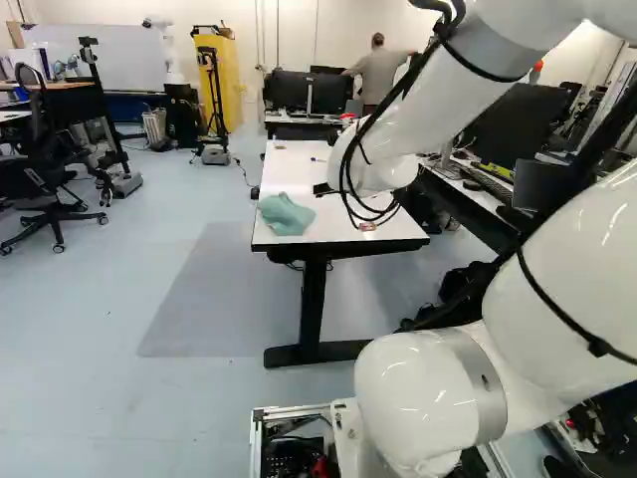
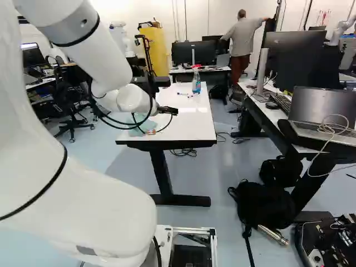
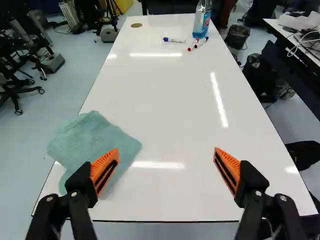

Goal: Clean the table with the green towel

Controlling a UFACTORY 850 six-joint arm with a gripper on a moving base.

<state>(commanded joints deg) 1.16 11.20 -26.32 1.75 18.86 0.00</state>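
The black gripper (image 2: pixel 161 122) is over the near part of the white table (image 2: pixel 189 119). In the wrist view the gripper (image 3: pixel 166 170) stands wide open, with its orange pads far apart and mostly bare tabletop (image 3: pixel 165 105) between them. The green towel (image 3: pixel 95 140) lies loosely spread along one side edge of the table, partly behind one finger in that view and reaching a little into the gap between the two. In the left base view the towel (image 1: pixel 287 214) shows in full near the table's front left corner; the arm partly covers it in the right base view.
At the table's far end stand a spray bottle (image 3: pixel 202 19) of blue liquid and several markers (image 3: pixel 174 39). Right of the table are a desk with a laptop (image 2: pixel 325 114) and a black backpack (image 2: pixel 264 206) on the floor. Another robot (image 2: pixel 341 28) stands far right.
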